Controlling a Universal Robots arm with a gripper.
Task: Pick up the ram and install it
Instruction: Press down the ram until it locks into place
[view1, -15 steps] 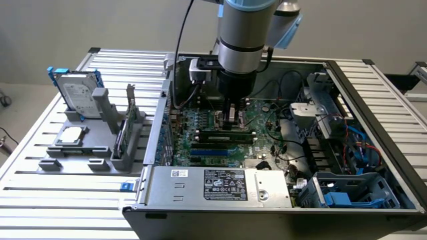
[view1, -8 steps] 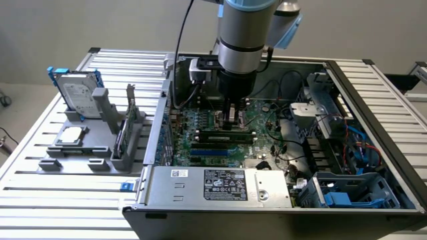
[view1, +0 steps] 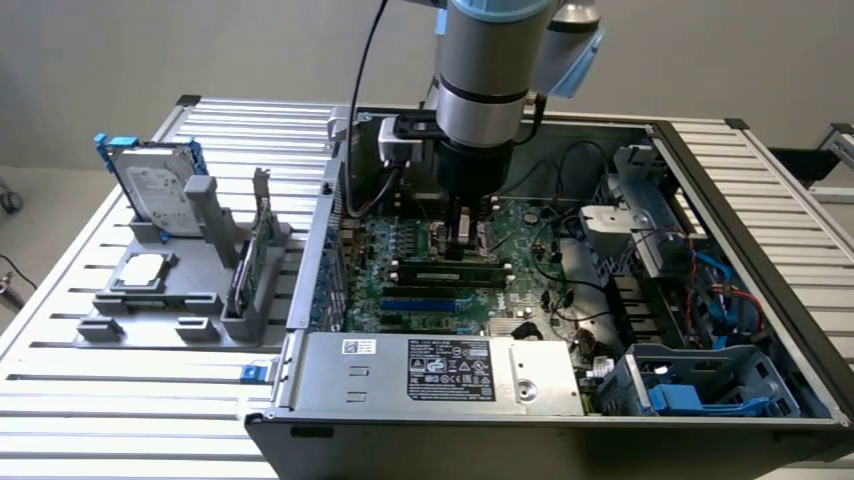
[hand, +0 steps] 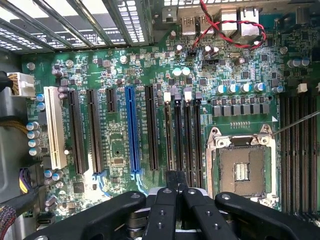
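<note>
Exterior view | computer case (view1: 747, 300): motherboard (view1: 414, 245), ram (view1: 451, 272) slotted | gripper (view1: 463, 232) fingers closed, above slots

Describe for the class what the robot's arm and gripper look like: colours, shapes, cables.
The arm is a thick silver-grey cylinder with a black band and a light-blue joint cap; a black cable runs beside it. The gripper is matte black, with jointed, bolted linkages.

No legible text, even on the power supply label (view1: 447, 366).
</note>
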